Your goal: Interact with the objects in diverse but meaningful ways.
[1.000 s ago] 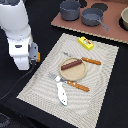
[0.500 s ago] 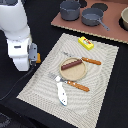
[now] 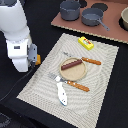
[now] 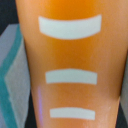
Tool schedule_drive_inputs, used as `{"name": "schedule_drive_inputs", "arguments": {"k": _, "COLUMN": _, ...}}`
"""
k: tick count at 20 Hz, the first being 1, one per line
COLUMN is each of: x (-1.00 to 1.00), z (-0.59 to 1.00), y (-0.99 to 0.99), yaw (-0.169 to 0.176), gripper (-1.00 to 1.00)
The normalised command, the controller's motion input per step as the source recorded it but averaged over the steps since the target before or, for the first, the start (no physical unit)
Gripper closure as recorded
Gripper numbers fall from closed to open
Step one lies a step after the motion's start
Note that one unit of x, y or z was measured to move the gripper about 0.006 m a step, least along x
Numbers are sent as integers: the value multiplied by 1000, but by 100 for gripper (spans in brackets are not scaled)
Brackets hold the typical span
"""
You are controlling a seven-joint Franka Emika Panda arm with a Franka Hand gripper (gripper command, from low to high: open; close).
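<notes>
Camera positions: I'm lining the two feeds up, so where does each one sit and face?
Exterior view: high, off the arm, angled down on the placemat with sausage, fish and carton; shows the white arm.
Wrist view: on the wrist, filled by the orange scored loaf; the gripper's fingers show at both sides.
Shared: the loaf, an orange patch at the gripper in the exterior view.

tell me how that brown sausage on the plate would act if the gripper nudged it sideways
The dark brown sausage looks like a smooth, round rod, so it would probably roll rather than slide. It lies across the tan plate with both ends inside the rim, but a push may tip it off onto the placemat. It seems rigid and likely light.
</notes>
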Motion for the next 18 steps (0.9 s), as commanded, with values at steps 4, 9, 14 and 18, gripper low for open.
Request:
{"name": "schedule_drive_inputs", "arguments": {"k": 4, "x": -513, "z": 991, "y": 90, "yaw": 42, "gripper": 100}}
{"name": "schedule_drive_inputs", "arguments": {"k": 9, "x": 60, "z": 641, "y": 11, "yaw": 22, "gripper": 100}}
{"name": "schedule_drive_inputs", "arguments": {"k": 14, "x": 542, "z": 266, "y": 1, "yaw": 11, "gripper": 100}}
{"name": "schedule_drive_inputs", "arguments": {"k": 18, "x": 591, "z": 94, "y": -4, "yaw": 3, "gripper": 100}}
